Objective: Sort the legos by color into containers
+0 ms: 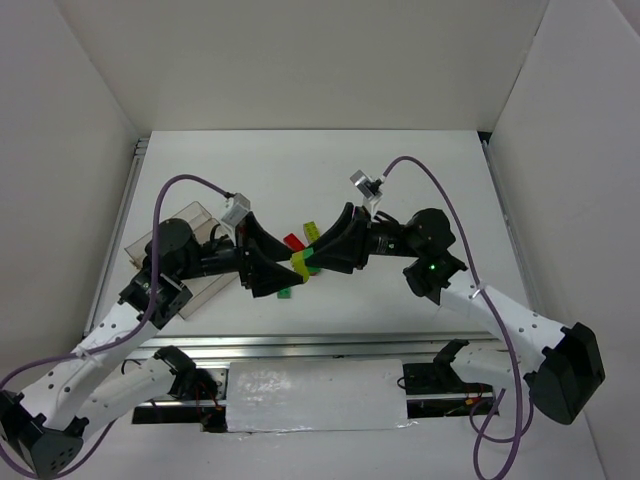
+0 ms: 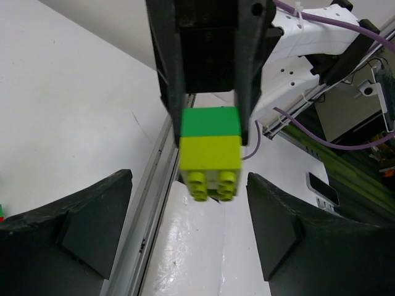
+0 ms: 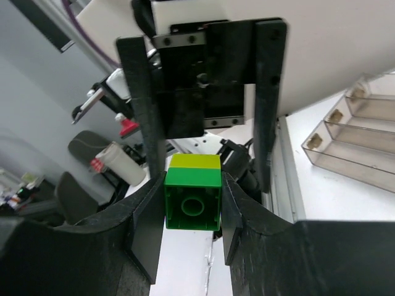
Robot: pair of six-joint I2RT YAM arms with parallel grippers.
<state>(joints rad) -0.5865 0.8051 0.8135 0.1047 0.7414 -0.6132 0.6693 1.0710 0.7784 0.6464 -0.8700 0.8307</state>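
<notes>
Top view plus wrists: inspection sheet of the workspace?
Surface: white table.
Job's things: green brick joined to yellow-green brick, held between the arms; red brick, second yellow-green brick and second green brick loose on the table; tray at left, partly under the left arm.
Clutter: nothing seen.
Grippers: right gripper shut on the green brick; left gripper open, fingers flanking the stack, not touching.
Cables: purple left cable and right cable, each looped above its arm.
Surroundings: white walls; rail along the near edge.
</notes>
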